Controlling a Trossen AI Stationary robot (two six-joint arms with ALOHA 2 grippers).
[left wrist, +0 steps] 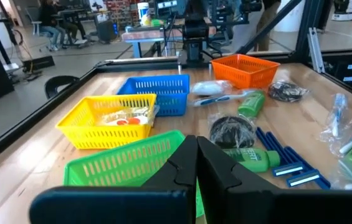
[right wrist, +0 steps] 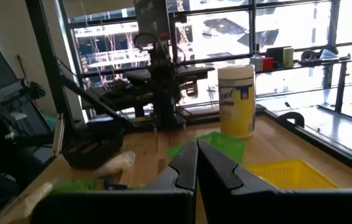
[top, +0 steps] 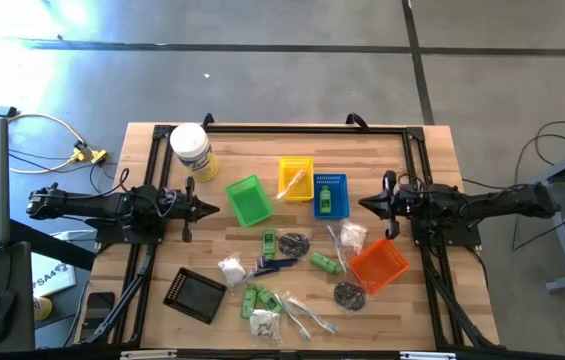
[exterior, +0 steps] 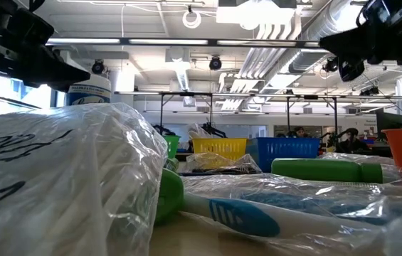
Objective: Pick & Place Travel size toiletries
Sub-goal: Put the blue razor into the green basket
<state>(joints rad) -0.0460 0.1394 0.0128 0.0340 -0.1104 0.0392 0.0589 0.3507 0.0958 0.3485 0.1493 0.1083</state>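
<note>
While the high view laid out the toiletries point(top: 282, 285) scattered from the table's point(top: 432, 145) centre toward six o'clock, it showed the left gripper point(top: 205, 209) at nine o'clock and the right gripper point(top: 366, 204) at three, both over bare wood. Only the low view showed a wrapped toothbrush point(exterior: 240, 213) up close. Each wrist view showed its own fingers point(left wrist: 191, 171) point(right wrist: 194, 168) pressed together, clenched on nothing.
</note>
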